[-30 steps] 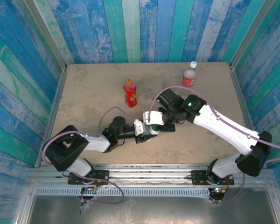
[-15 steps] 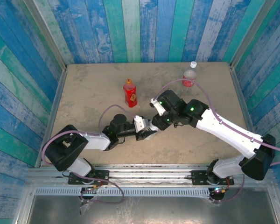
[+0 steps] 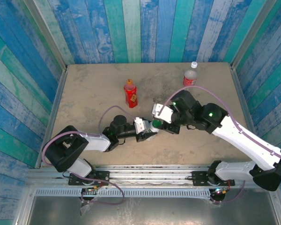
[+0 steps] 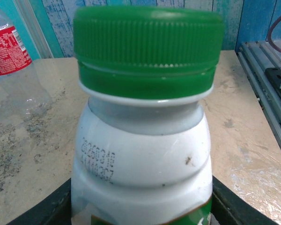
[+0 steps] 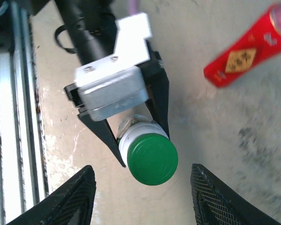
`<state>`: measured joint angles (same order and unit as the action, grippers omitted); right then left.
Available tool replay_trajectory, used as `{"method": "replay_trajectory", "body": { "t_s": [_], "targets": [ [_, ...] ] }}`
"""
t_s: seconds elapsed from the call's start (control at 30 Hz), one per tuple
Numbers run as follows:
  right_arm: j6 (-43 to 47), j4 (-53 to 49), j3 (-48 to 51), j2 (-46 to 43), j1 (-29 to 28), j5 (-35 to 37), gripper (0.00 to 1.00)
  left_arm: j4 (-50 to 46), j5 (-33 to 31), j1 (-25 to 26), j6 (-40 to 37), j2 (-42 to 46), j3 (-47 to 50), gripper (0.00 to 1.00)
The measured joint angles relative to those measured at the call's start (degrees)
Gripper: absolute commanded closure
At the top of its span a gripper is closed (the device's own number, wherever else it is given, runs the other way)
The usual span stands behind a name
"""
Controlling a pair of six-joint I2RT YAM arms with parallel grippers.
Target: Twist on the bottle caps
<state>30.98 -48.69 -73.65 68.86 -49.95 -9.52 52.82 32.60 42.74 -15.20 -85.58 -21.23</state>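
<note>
The right gripper (image 5: 141,174) has come off the green cap (image 3: 155,123) and risen a little. The cap was hidden under the gripper a second ago and now shows from above on top of the white bottle (image 4: 140,173). The gripper's fingers (image 5: 68,199) have spread wider and stand on either side of the cap, clear of it. Behind them the right arm (image 3: 239,138) has swung outward toward 4 o'clock, carrying its elbow closer to the right-hand wall.
</note>
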Motion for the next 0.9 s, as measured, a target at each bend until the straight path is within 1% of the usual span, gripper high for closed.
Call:
{"method": "replay_trajectory", "body": {
  "t_s": [0.13, 0.33, 0.6, 0.77, 0.9],
  "targets": [
    [7.9, -1.4, -1.2, 2.9, 0.0, 0.1, 0.43, -0.7, 0.3, 0.0, -0.5, 0.7, 0.3, 0.44],
    [14.2, -2.4, -1.8, 7.5, 0.0, 0.7, 0.45, -1.4, 0.5, 0.0, -1.1, 1.1, 0.3, 0.44],
    [17.1, -3.5, -1.9, 10.1, 0.9, 0.4, 0.56, -1.4, 0.9, 0.0, -1.2, 1.1, 0.3, 0.44],
    [17.1, -4.4, -2.6, 10.6, 1.1, -0.4, 0.66, -1.4, 1.0, 0.0, -1.3, 1.1, 0.3, 0.44],
    [16.8, -5.0, -3.2, 11.0, 1.4, -1.0, 0.69, -1.4, 1.0, 0.0, -1.3, 1.1, 0.3, 0.44]
  ]
}}
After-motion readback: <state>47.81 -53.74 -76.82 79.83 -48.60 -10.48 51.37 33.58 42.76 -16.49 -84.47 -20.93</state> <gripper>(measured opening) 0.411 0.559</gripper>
